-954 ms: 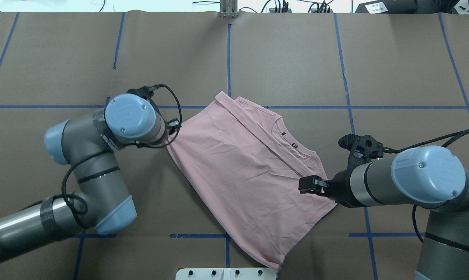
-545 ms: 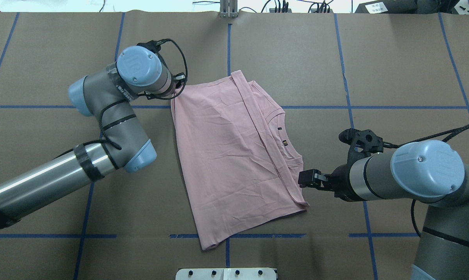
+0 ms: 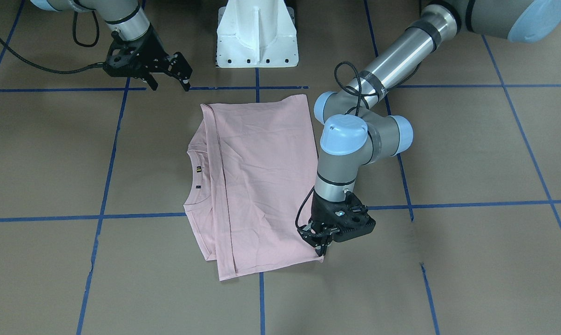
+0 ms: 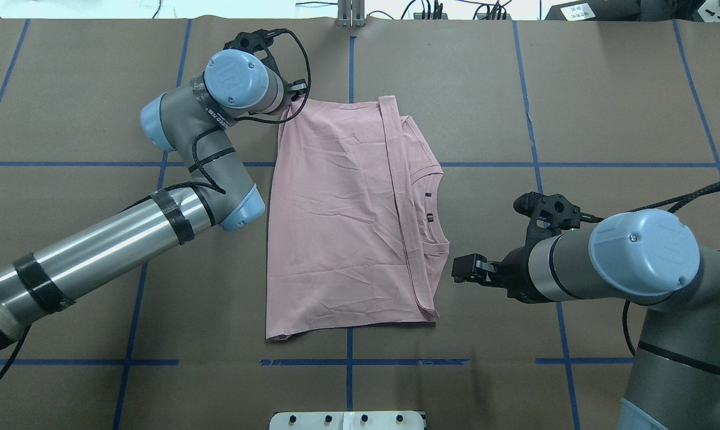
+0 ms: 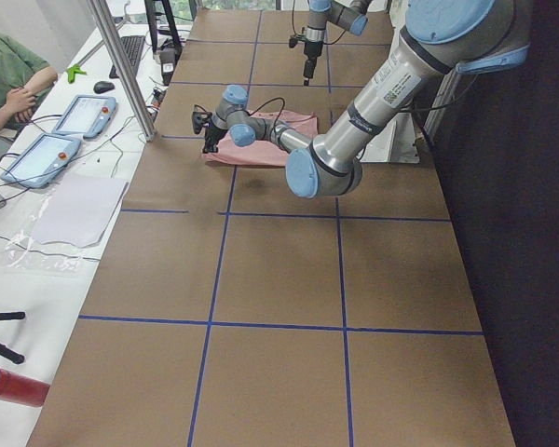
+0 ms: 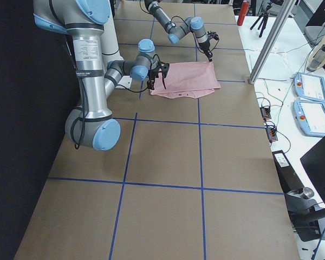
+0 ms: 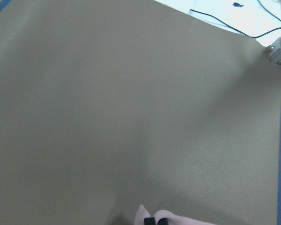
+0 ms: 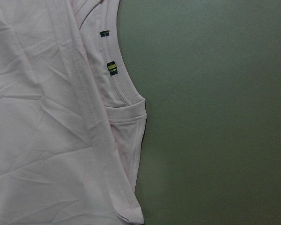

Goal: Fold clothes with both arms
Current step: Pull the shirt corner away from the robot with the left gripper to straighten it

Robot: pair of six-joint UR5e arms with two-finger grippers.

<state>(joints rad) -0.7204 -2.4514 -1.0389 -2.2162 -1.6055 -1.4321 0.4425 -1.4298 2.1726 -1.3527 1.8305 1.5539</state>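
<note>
The pale pink T-shirt (image 4: 342, 221) is laid flat near the middle of the table (image 4: 604, 89). One fold seems to be done: a layer is brought over the body, and only the neckline (image 4: 436, 203) with its small labels (image 8: 111, 68) is left uncovered at one side. Light wrinkles are seen. Further folds are probably needed. The far corner is pinched by the left gripper (image 3: 321, 247). The right gripper (image 3: 170, 85) is held near the neckline side, its fingers apart and empty.

Left gripper (image 3: 322, 245) tight, right gripper (image 3: 169, 83) wide.
</note>
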